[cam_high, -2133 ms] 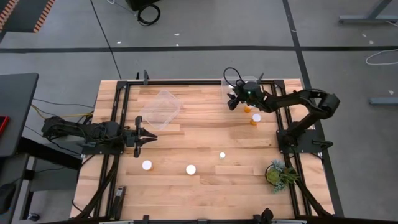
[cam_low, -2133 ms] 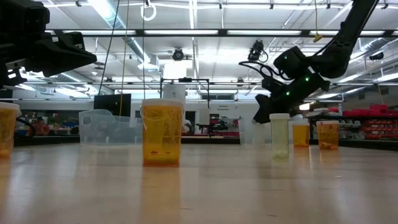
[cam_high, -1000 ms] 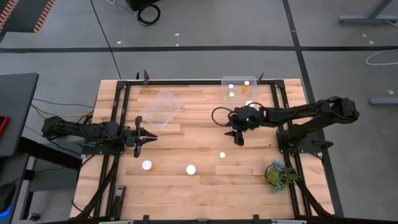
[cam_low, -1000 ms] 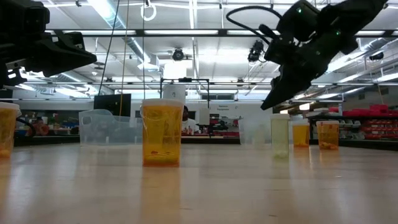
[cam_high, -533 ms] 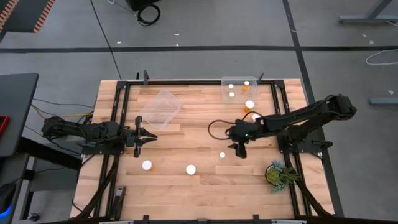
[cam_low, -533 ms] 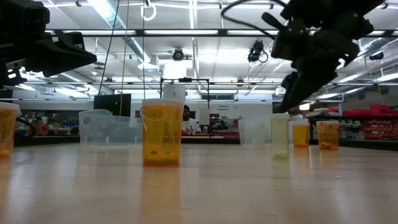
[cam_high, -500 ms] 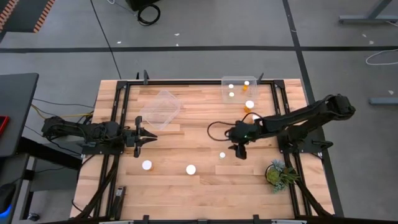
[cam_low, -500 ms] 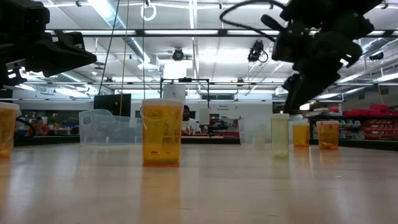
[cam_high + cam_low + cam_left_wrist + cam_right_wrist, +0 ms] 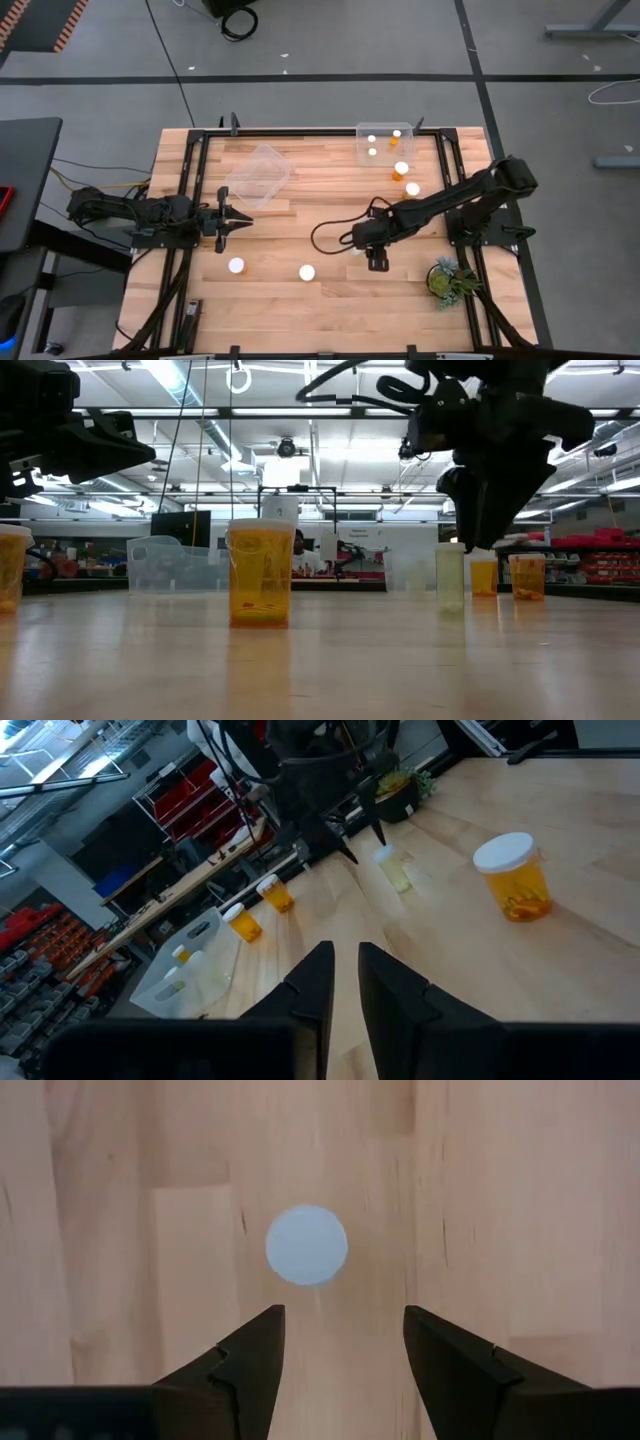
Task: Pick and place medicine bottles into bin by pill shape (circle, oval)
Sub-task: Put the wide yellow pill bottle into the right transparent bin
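My right gripper hangs open, pointing down, over a small pale bottle with a white cap. Its fingers stand above the cap, touching nothing. This bottle stands upright on the table. Two orange bottles stand near the front. Two more stand at the right, near a clear bin that holds three bottles. My left gripper waits at the table's left, shut and empty.
A second clear bin stands askew at the far left-centre of the table. A small green potted plant stands at the near right corner. The right arm's cable loops over the table. Black frame rails run along the table's edges.
My right gripper has swung from beside the far right bin toward the near edge and a little leftward. It has come over the small pale bottle and has turned to point straight down. No bottle has moved.
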